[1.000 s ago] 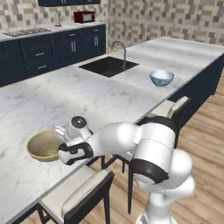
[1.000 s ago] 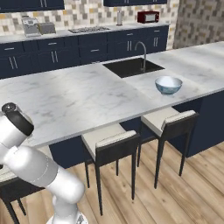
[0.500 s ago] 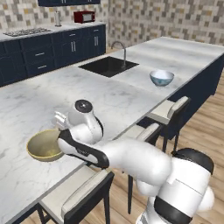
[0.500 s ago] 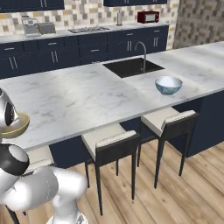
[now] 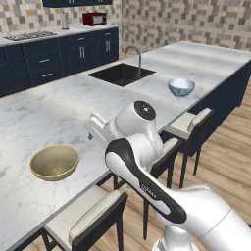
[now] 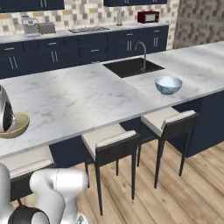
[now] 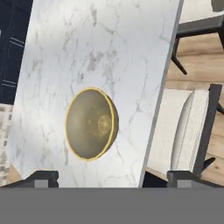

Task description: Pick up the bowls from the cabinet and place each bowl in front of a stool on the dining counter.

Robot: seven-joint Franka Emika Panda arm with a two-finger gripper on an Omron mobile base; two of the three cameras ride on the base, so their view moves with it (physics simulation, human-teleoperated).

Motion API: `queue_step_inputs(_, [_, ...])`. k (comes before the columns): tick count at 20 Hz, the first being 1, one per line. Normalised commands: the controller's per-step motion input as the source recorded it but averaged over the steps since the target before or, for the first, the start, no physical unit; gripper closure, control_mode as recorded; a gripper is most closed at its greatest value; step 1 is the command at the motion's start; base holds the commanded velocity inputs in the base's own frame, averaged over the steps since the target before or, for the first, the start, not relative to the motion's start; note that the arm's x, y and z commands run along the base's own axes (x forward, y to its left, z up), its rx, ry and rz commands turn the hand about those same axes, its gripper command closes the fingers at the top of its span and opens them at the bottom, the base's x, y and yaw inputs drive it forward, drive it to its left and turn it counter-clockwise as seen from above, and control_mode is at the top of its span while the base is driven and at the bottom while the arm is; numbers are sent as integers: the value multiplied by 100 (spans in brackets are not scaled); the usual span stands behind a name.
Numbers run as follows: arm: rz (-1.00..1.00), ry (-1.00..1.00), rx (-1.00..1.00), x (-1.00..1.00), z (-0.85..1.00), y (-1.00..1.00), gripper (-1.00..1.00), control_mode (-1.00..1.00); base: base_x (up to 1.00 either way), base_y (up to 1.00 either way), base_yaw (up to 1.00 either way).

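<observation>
Pulling up, your gripper (image 7: 111,178) now stands wide apart over the tan bowl (image 7: 91,124), released below it before a stool (image 7: 183,131); both bowls look placed.

Tan bowl (image 5: 54,162) dull, matt. Blue-white bowl (image 5: 181,87) shiny. Counter (image 5: 44,115) smooth marble. Tap (image 6: 141,50) shiny metal. Floor (image 6: 175,192) wood.

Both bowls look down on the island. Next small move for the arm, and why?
Probably pull the tool up and clear, then stop. The tan bowl sits upright on the marble counter before a stool, free of the wide-open tool; the blue-patterned bowl sits before another stool. Nothing looks left to place.
</observation>
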Motion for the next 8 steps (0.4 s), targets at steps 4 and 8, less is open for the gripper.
queue_step_inputs(4, [0, 1, 1, -100, 100, -61, -100, -100, 0, 0, 0])
queue_step_inputs(8, [0, 0, 0, -100, 68, -76, -100, -100, 0, 0, 0])
